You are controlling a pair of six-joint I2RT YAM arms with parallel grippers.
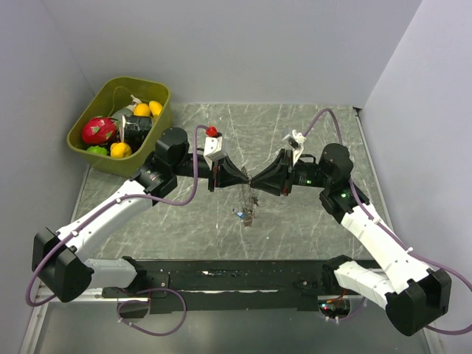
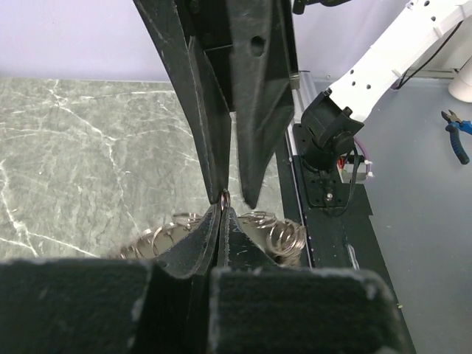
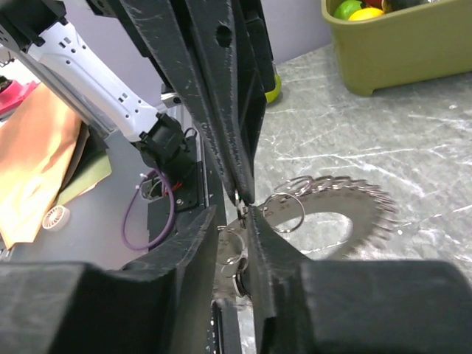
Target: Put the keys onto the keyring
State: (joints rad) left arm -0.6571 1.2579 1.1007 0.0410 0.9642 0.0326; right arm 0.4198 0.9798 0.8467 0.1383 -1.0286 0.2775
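Note:
My two grippers meet tip to tip above the middle of the marble table (image 1: 147, 221). The left gripper (image 1: 246, 181) (image 2: 223, 206) is shut on the thin wire of the keyring (image 2: 225, 197). The keyring (image 1: 248, 210) (image 3: 346, 210) hangs below the tips, with silvery keys fanned out like a toothed gear and small loose rings beside it. Facing it, the right gripper (image 1: 254, 181) (image 3: 233, 216) stands open with a narrow gap, one finger beside the held wire. A bluish speck (image 1: 241, 214) shows in the bunch, too small to tell whether it is one of the keys.
A green bin (image 1: 88, 144) (image 3: 413, 66) of toy fruit stands at the table's back left. The black base rail (image 1: 221, 276) runs along the near edge. Blue pliers (image 2: 457, 136) lie off the table, and an orange cloth (image 3: 37, 162) lies beyond the rail.

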